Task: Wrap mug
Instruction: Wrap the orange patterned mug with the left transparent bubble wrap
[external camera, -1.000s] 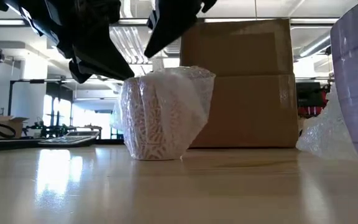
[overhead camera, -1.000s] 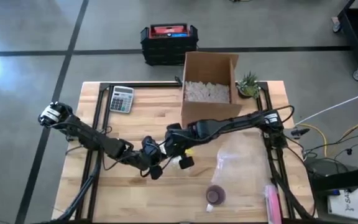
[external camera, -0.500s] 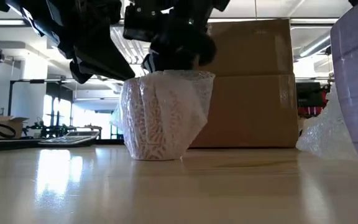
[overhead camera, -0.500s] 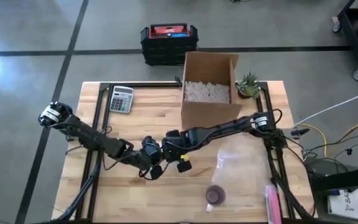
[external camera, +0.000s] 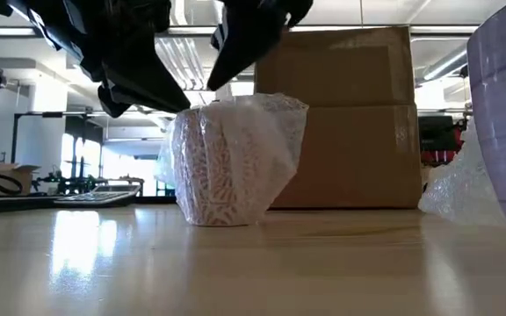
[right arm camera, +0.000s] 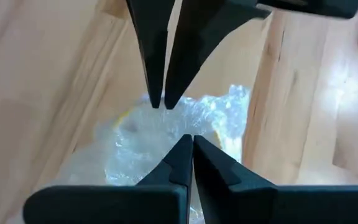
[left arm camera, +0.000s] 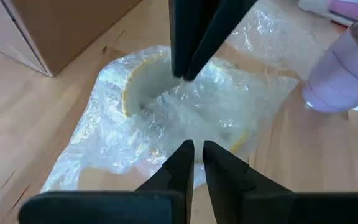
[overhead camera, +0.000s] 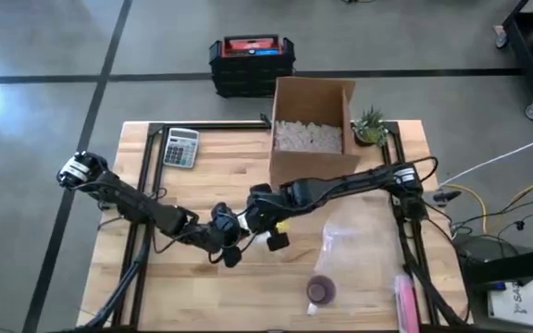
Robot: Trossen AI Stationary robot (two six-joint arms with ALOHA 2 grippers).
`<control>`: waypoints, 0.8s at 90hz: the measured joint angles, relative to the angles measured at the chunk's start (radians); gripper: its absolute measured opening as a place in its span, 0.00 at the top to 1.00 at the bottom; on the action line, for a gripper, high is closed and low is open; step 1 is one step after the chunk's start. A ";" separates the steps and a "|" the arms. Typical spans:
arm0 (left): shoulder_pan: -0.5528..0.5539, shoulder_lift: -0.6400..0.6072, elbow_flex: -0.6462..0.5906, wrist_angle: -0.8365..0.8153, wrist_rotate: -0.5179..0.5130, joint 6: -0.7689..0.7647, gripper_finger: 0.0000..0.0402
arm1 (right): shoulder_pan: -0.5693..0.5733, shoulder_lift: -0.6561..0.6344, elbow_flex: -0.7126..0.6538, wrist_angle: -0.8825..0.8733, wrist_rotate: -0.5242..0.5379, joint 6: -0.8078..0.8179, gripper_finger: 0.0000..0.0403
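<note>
The mug stands upright on the table, covered in bubble wrap that lies over its yellow rim and opening. My left gripper comes down at the mug's rim and is shut on the wrap. My right gripper is shut and hovers just above the mug's opening; I cannot tell whether it touches the wrap. In the high view both grippers meet at mid-table and hide the mug. My left gripper pinches the bubble wrap at the mug's rim between its two fingertips, slanting down from the table's left. How many layers cannot be told. The wrap hangs down the mug's side, and the mug stands on the table.
A purple cup stands near the front edge, with a loose sheet of bubble wrap to the right of the grippers. A cardboard box of packing fill, a small plant and a calculator sit at the back.
My right gripper dipped down toward the mug's opening and toward the table's left, pressing on the wrap, then rose and drew back toward the right. The wrap over the opening has puffed up a little again. The mug stayed in place.
</note>
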 joint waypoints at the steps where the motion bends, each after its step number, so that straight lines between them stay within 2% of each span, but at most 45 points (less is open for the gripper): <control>1: 0.000 0.000 0.000 0.000 0.000 0.000 0.94 | 0.000 0.004 -0.001 0.002 0.000 0.001 1.00; 21: 0.000 0.000 0.000 0.003 0.002 0.000 0.94 | 0.001 0.114 -0.026 0.015 0.000 0.001 1.00; 47: 0.000 -0.014 0.022 -0.035 0.015 0.005 0.94 | 0.001 0.120 -0.023 0.004 0.000 0.001 1.00; 59: -0.023 -0.133 0.121 -0.247 0.012 0.026 0.96 | 0.000 0.098 -0.023 -0.004 0.001 0.000 1.00; 67: -0.025 -0.237 0.225 -0.492 0.003 0.037 0.99 | 0.000 0.097 -0.023 -0.001 0.001 0.000 1.00; 72: -0.026 -0.295 0.295 -0.629 -0.054 0.046 1.00 | 0.000 0.097 -0.023 0.000 0.001 0.002 1.00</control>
